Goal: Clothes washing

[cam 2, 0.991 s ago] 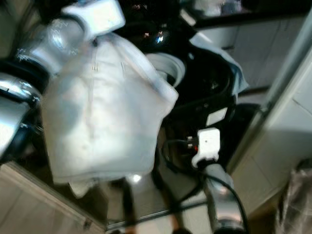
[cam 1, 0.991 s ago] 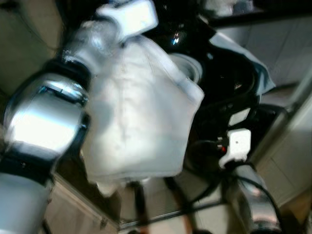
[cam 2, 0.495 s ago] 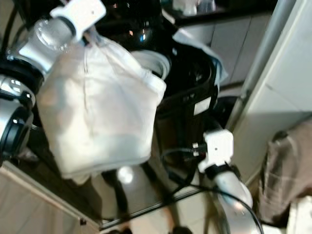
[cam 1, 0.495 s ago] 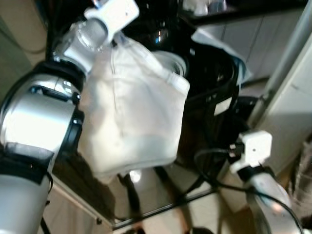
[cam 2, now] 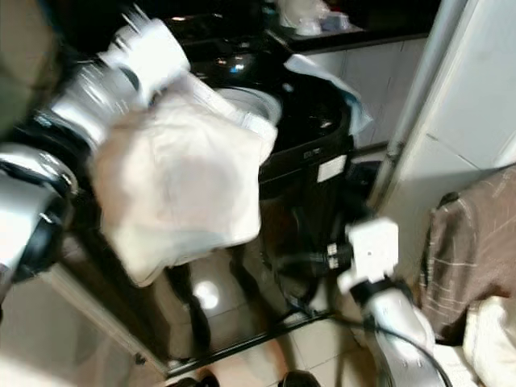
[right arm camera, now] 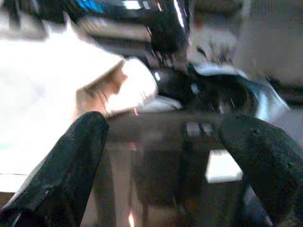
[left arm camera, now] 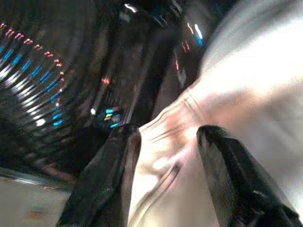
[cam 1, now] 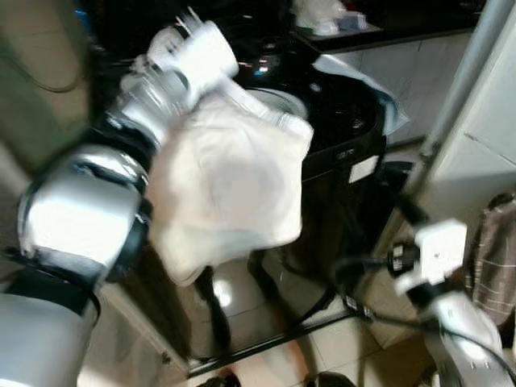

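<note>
Holding a white garment [cam 1: 234, 189] aloft, my left tool [left arm camera: 165, 151] is clenched on a bunched fold of the cloth, its two black fingers [left arm camera: 106, 177] pressing the fabric from either side in the left wrist view. From the head cameras, the garment hangs from that raised arm just in front of and slightly above the black washing machine [cam 1: 347, 129], whose round pale-rimmed opening [cam 1: 278, 101] peeks out behind the cloth's upper edge. The drum mouth lies forward and a little to the right of the left tool, so I judge the coming move to be a short reach ahead and down to drop the load in. The cloth's long axis runs roughly vertical as it dangles. My right tool [right arm camera: 165, 156], lower and to the right, is released and holds nothing; its wrist view looks across at the machine's dark front and the white cloth. A brown checked fabric [cam 2: 468, 242] hangs at far right.
</note>
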Controlling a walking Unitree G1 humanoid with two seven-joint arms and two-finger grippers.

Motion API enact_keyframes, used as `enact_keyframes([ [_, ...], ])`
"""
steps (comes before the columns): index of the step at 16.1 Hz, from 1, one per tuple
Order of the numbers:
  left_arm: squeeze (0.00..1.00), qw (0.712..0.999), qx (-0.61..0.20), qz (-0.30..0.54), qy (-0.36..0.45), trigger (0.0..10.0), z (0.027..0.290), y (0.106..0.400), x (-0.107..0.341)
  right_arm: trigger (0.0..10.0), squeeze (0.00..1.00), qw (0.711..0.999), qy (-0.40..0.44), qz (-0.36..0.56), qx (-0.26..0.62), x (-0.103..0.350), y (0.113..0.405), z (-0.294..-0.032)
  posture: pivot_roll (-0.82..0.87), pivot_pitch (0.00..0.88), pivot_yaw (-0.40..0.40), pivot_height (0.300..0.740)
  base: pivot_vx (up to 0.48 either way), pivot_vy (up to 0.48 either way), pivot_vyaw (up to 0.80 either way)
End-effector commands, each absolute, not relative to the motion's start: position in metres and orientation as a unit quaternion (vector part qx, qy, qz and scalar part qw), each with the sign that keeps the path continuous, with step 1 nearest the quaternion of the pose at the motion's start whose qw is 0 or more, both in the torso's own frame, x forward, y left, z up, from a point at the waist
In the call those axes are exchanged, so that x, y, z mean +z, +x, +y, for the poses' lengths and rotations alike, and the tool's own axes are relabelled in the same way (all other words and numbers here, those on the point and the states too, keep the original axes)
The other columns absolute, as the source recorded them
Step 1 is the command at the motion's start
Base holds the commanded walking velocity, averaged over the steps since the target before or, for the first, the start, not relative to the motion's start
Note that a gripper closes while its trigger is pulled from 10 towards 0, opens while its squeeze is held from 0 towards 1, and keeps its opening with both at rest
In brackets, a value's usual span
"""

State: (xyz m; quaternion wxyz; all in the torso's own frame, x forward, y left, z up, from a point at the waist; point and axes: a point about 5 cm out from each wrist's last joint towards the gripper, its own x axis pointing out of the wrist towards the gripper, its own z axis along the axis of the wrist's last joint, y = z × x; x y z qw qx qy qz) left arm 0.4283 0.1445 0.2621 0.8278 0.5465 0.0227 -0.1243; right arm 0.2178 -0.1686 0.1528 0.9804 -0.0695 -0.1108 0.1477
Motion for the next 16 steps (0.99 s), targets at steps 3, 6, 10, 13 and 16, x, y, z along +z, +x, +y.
enact_keyframes([
  [3, 1.00, 0.761, -0.130, 0.016, 0.635, 10.0, 0.146, 0.427, 0.252, 10.0, 0.00, 0.976, -0.075, -0.142, 0.144, 0.168, 0.219, -0.167, -0.34, 0.000, 0.095, 0.740, 0.000, 0.000, 0.00],
  [6, 0.00, 0.923, -0.116, -0.102, 0.352, 10.0, 0.139, 0.427, 0.318, 10.0, 0.00, 0.979, -0.060, -0.147, 0.126, 0.168, 0.221, -0.166, -0.34, 0.000, 0.115, 0.740, 0.000, 0.000, 0.00],
  [10, 0.00, 0.943, -0.203, -0.231, 0.128, 10.0, 0.142, 0.408, 0.320, 10.0, 0.00, 0.979, -0.043, -0.159, 0.118, 0.167, 0.233, -0.158, -0.30, 0.000, 0.129, 0.740, 0.000, 0.000, 0.00],
  [13, 0.00, 0.950, -0.195, -0.241, 0.045, 10.0, 0.131, 0.350, 0.262, 10.0, 0.00, 0.977, -0.020, -0.164, 0.138, 0.170, 0.250, -0.153, -0.22, 0.000, 0.093, 0.740, 0.000, 0.000, 0.00],
  [16, 0.00, 0.942, -0.206, -0.254, 0.074, 10.0, 0.117, 0.294, 0.235, 10.0, 0.00, 0.970, 0.004, -0.157, 0.186, 0.169, 0.269, -0.139, -0.10, 0.000, 0.035, 0.740, 0.000, 0.000, 0.00],
])
